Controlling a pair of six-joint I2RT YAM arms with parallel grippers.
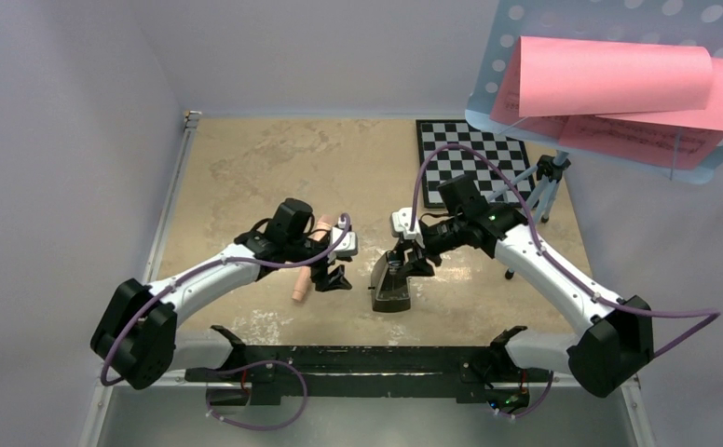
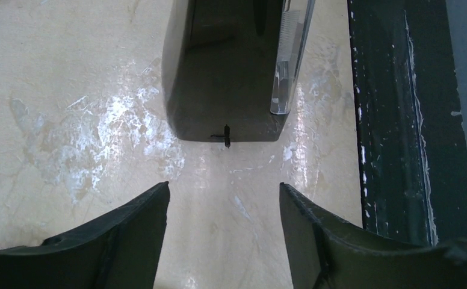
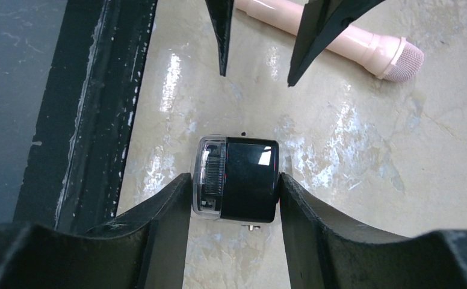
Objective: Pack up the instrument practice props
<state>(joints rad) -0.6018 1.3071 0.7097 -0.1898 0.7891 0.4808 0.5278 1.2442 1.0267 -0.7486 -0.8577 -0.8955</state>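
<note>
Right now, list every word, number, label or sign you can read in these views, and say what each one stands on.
No text is readable in any view.
On the pink sheet-music pages: lines of printed notation, too small to read.
On the metronome: a scale behind its clear cover shows only fine tick marks, blurred, with no numbers legible.
On the chessboard: plain black and white squares, no letters or digits visible.

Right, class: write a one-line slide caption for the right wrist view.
Right gripper clamps the black metronome on the tan table; the open left gripper hangs opposite, peach-pink microphone lying behind it.
</note>
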